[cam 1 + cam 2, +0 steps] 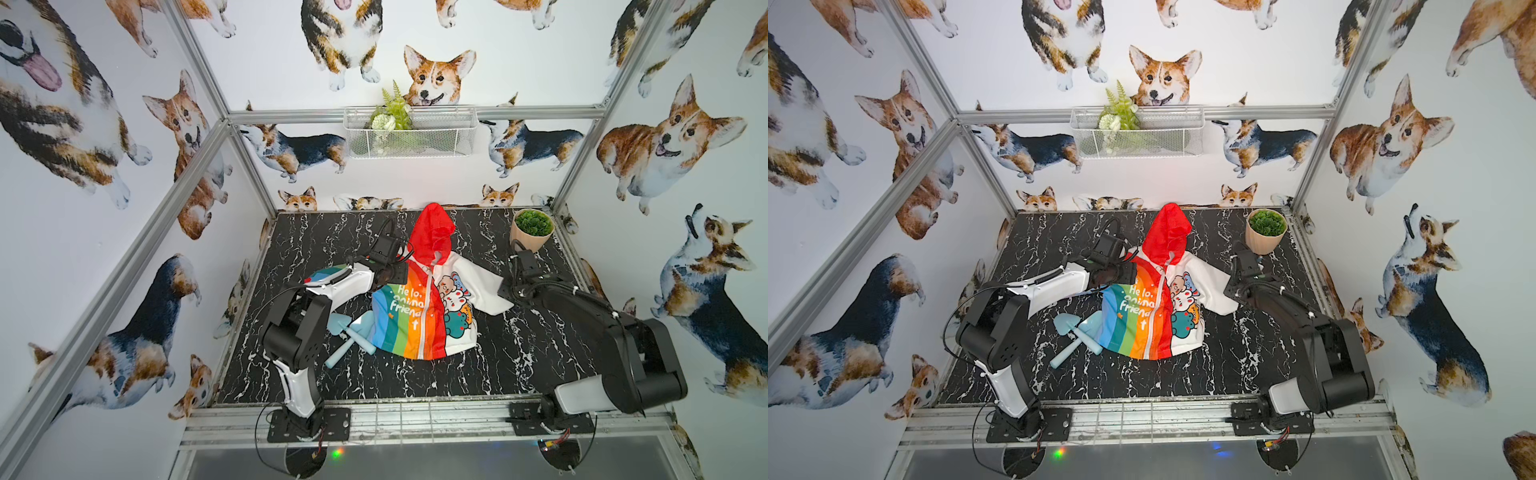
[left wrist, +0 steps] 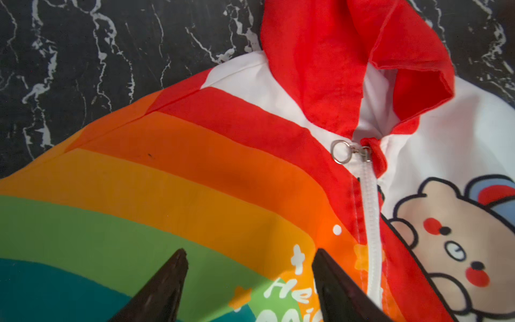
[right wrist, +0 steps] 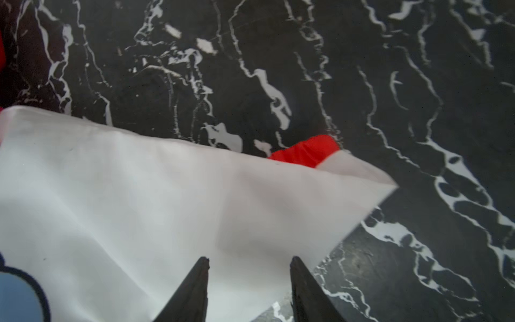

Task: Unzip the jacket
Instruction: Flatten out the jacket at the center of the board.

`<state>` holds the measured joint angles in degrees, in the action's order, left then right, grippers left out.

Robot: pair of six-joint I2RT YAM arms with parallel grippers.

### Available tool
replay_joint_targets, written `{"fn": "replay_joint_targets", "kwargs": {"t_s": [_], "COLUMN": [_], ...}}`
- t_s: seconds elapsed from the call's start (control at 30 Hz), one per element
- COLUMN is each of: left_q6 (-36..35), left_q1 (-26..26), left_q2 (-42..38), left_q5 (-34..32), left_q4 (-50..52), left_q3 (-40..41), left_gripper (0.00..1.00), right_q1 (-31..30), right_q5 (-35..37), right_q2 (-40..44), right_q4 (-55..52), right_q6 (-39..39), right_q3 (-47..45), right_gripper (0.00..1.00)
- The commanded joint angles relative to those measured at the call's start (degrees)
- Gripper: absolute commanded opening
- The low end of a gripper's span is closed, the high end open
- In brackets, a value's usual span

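Left wrist view: thin rainbow-and-white jacket zipped, approach step; left gripper, right gripper spread, empty; next: pinch white sleeve's cuff, right gripper.

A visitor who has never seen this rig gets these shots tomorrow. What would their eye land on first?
The jacket, rainbow-striped and white with a red hood, lies zipped up in the middle of the black marbled table. Painted corgis cover the walls around it. The left gripper hangs open over the rainbow stripes, short of the silver ring pull at the zipper's top.
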<state>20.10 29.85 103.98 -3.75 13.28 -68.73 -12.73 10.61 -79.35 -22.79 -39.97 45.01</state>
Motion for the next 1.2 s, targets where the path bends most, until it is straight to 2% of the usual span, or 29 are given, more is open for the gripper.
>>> {"fn": "replay_joint_targets", "kwargs": {"t_s": [0.0,0.1,0.13,0.27,0.47,0.67,0.8,0.9,1.0,1.1,1.17], "left_q6": [4.46,5.53,5.76,6.02,6.97,11.18,12.44,12.51,12.66,12.51,12.43], "left_q1": [-5.11,-8.26,-9.34,-14.30,-16.80,-23.78,-26.30,-27.11,-27.18,-27.20,-27.20], "left_q2": [-0.89,-1.94,-2.55,-5.40,-6.16,-6.58,-5.66,-4.64,-3.97,-3.96,-3.91], "left_q5": [1.37,1.66,1.88,4.74,7.44,16.24,18.56,18.98,19.38,19.27,19.22], "left_q4": [-2.58,-2.75,-3.10,-4.93,-5.94,-12.04,-12.77,-12.34,-12.17,-11.95,-11.87], "left_q3": [2.87,5.10,6.06,10.32,12.44,17.20,17.85,17.50,17.18,17.10,17.05], "left_gripper": [0.77,0.78,0.79,0.82,0.81,0.80,0.80,0.80,0.80,0.80,0.80], "right_q1": [5.05,10.12,11.38,13.42,14.89,15.62,15.56,15.61,15.57,14.71,12.92], "right_q5": [0.84,-3.08,-4.79,-11.40,-18.94,-24.04,-26.07,-26.33,-25.73,-20.94,-14.21], "right_q2": [4.98,7.49,7.76,6.66,-0.39,-7.42,-11.21,-12.87,-12.25,-8.51,-5.24], "right_q4": [3.18,3.76,4.08,8.05,10.09,14.34,15.82,16.45,16.18,12.88,7.74], "right_q6": [-2.63,-1.47,-1.22,-0.63,-0.08,-1.05,-1.42,-1.59,-1.13,0.32,1.87], "right_q3": [-4.20,-6.04,-6.39,-7.57,-5.19,-4.33,-3.27,-3.00,-2.84,-2.37,-0.87], "right_gripper": [0.56,0.62,0.68,0.77,0.72,0.68,0.65,0.50,0.29,0.07,0.00]}}
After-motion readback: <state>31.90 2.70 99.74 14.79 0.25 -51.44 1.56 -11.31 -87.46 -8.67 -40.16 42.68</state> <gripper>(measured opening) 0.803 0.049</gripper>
